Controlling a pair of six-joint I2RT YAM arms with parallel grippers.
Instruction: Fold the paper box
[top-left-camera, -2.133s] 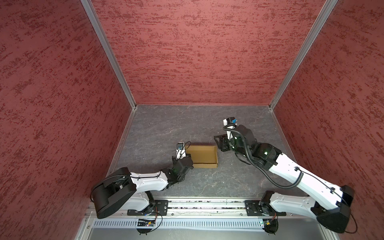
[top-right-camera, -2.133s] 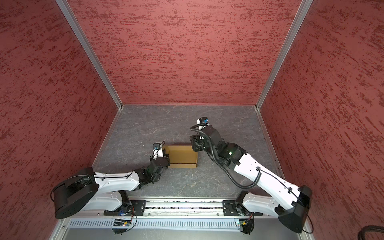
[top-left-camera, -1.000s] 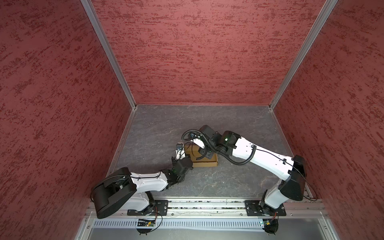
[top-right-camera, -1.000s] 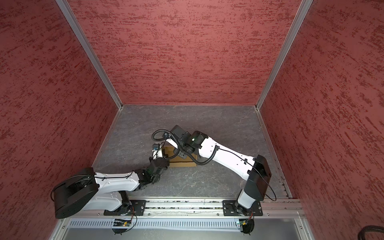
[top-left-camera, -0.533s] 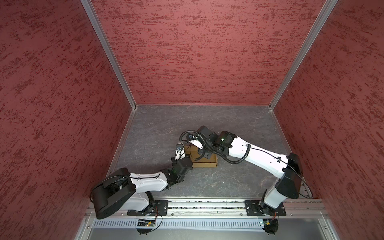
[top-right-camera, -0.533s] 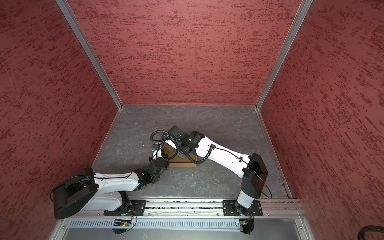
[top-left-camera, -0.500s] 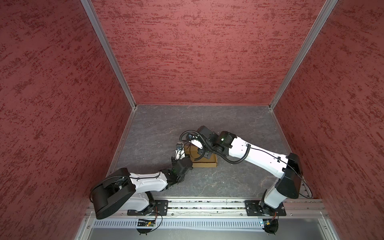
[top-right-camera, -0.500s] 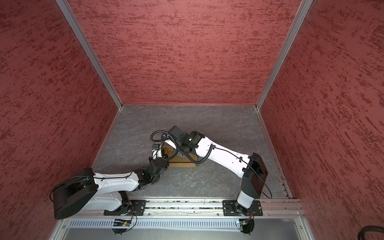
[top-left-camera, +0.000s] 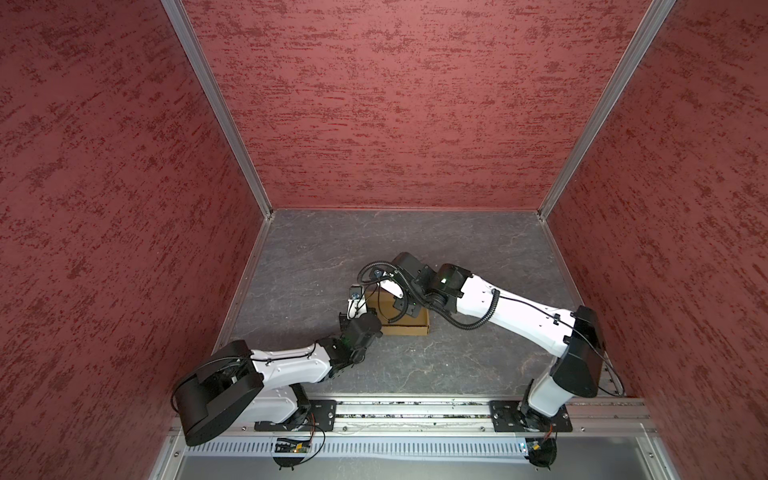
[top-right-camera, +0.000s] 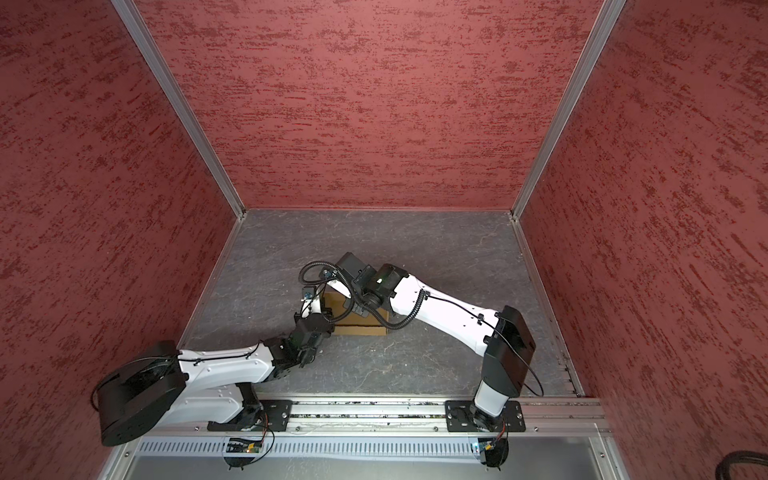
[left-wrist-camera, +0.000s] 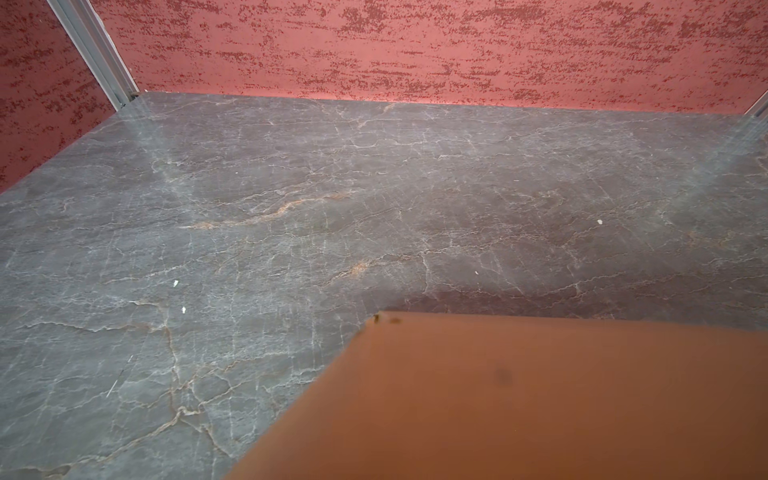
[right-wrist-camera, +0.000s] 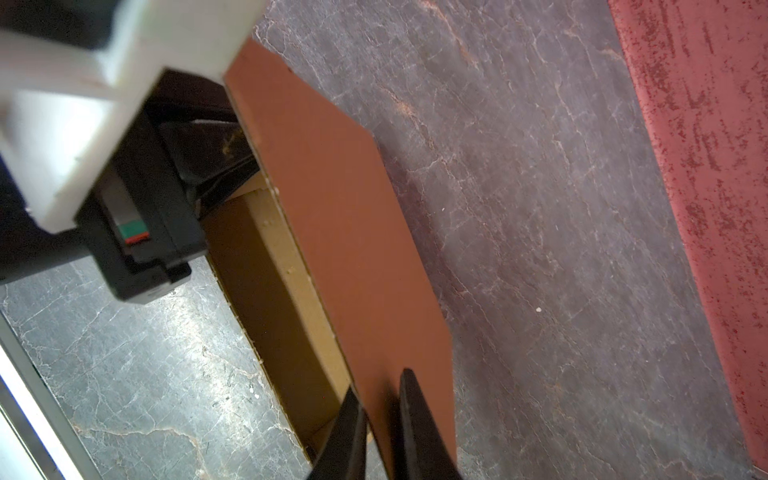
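Observation:
The paper box (top-left-camera: 409, 326) (top-right-camera: 361, 328) is tan cardboard lying near the middle of the grey floor. In the right wrist view its brown rear panel (right-wrist-camera: 353, 228) stands up beside the open inside. My right gripper (right-wrist-camera: 379, 380) (top-left-camera: 401, 301) reaches across over the box. One of its fingers is inside that panel and the other outside, shut on it. My left gripper (right-wrist-camera: 216, 166) (top-left-camera: 359, 305) holds the far left end of the same panel. The left wrist view shows mostly grey floor and red walls, with cardboard (left-wrist-camera: 519, 395) close up at the lower right; the jaws are hidden.
Red textured walls close in the left, back and right sides. An aluminium rail (top-left-camera: 415, 409) carrying both arm bases runs along the front. Grey stone-patterned floor (top-left-camera: 478, 249) lies behind and to the right of the box.
The right arm swung in from the box's right side to over the box, and its jaws closed onto the rear panel. The left arm and box barely moved.

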